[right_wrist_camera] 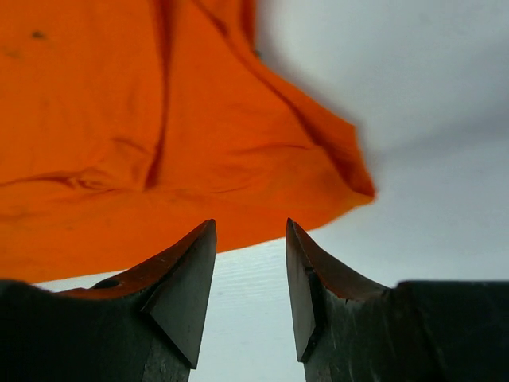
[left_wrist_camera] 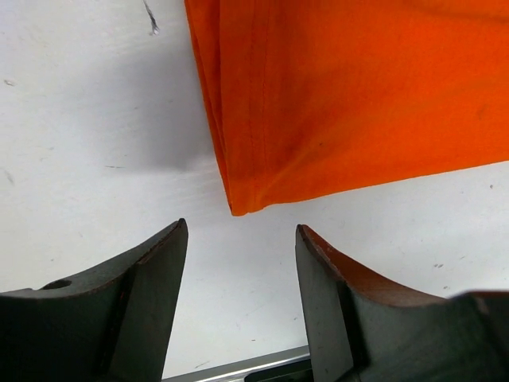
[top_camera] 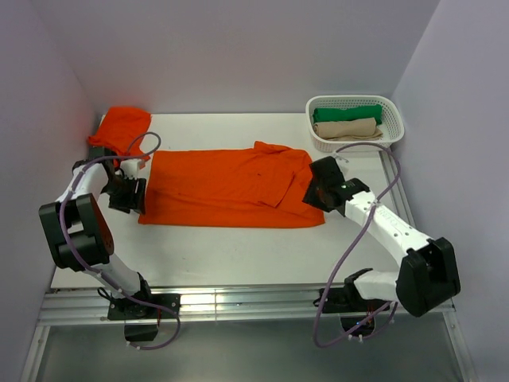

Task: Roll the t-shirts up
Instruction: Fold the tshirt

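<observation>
Both claws are hanging parted, gripping nothing: left claw (left_wrist_camera: 240, 239) at 9 o'clock, right claw (right_wrist_camera: 250, 231) at 3, flanking the flat orange t-shirt (top_camera: 227, 187) mid-worktop (top_camera: 238, 255) (prob. smoothed for rolling).

Even, bright light falls from above in the overhead view, with no hard glare on the tabletop (top_camera: 238, 255); only the metal rail (top_camera: 238, 302) at the near edge shows a bright reflection. Shadows there are soft and short under the arms. In the left wrist view the shirt (left_wrist_camera: 358, 95) is sharp and casts a soft grey shadow to its left; the dark fingers (left_wrist_camera: 135, 310) are slightly blurred. The right wrist view is softer: the shirt's edge (right_wrist_camera: 350, 175) is out of focus, with a diffuse shadow beyond it.
</observation>
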`<action>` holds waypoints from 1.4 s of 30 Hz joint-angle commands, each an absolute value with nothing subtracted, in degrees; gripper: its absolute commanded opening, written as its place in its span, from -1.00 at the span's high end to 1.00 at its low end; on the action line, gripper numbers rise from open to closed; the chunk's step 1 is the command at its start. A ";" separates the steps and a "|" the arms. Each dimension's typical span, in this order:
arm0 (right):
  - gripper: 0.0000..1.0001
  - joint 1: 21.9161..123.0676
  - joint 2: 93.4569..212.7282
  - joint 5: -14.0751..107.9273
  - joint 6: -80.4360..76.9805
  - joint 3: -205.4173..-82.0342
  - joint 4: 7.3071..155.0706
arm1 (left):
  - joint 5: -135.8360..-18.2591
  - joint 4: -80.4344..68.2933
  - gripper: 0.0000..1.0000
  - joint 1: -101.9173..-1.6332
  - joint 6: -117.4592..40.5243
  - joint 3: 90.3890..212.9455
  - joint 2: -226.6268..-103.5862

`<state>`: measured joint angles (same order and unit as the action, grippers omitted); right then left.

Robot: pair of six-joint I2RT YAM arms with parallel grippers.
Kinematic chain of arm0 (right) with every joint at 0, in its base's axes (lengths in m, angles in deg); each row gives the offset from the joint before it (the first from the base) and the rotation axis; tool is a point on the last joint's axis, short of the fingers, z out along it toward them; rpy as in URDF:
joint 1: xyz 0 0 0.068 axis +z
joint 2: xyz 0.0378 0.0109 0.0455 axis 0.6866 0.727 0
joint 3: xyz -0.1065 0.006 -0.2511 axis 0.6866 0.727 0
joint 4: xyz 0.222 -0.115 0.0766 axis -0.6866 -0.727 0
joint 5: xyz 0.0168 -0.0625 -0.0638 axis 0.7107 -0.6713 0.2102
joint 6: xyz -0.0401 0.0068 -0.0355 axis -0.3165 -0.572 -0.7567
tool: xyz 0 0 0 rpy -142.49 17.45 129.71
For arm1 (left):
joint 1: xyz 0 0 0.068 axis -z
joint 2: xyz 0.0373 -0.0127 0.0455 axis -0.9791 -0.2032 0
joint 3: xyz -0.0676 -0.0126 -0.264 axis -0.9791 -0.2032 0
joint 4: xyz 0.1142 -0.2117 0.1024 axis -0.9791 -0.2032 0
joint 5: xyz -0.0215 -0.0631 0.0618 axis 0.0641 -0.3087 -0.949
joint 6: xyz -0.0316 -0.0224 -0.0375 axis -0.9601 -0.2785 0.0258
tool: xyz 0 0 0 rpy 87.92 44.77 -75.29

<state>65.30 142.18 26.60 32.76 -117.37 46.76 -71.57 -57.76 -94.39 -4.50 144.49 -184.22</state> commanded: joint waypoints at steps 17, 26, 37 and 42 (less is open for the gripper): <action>0.07 75.18 168.86 33.75 39.00 -128.21 64.11 | -69.58 -61.52 -0.20 -94.62 -5.18 152.01 -180.40; 0.31 75.18 171.15 33.40 40.15 -129.09 65.43 | -69.67 -60.47 -0.16 -94.62 -5.35 150.43 -180.40; 0.81 75.18 176.24 31.29 38.48 -139.62 60.52 | -70.19 -59.50 -0.13 -94.62 -4.83 148.49 -180.49; 0.81 75.01 179.15 29.71 37.78 -143.67 57.88 | -70.54 -59.24 -0.13 -94.54 -4.92 148.14 -180.67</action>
